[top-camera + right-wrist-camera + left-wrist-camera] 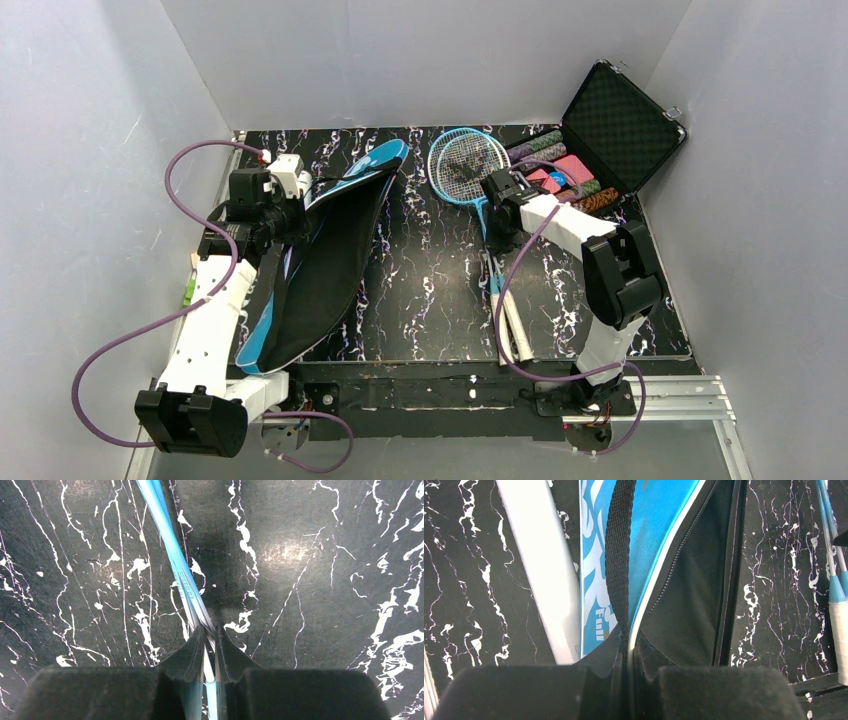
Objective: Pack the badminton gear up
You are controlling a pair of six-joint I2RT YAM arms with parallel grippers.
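The left gripper [629, 647] is clamped tight on the white-piped rim of the blue racket bag [330, 260], about midway along its length. The bag lies slantwise across the left half of the black marbled table [430, 270], wide end far and narrow end near. Its zip is undone and the mouth gapes, showing the dark lining on the side that faces the rackets. A black webbing strap [619, 545] runs along the bag's blue printed face. A long white tube [544, 570] lies flat on the table just beside the bag, on the side away from the opening.

The two light-blue rackets [468, 165] lie together right of centre, heads at the far side and white handles [512, 325] toward the near edge. The right gripper [210, 640] is pinched on their thin shafts, which cross between its fingers just above the tabletop. From above, the right wrist covers that part of the shafts, and the arm's purple cable [498, 300] loops down alongside the handles.

An open black hard case [615, 125] of coloured chips [565, 170] sits at the far right corner, just beside the racket heads and close behind the right wrist. A strip of bare table separates the rackets from the bag's open mouth. Grey walls close in the table on three sides.
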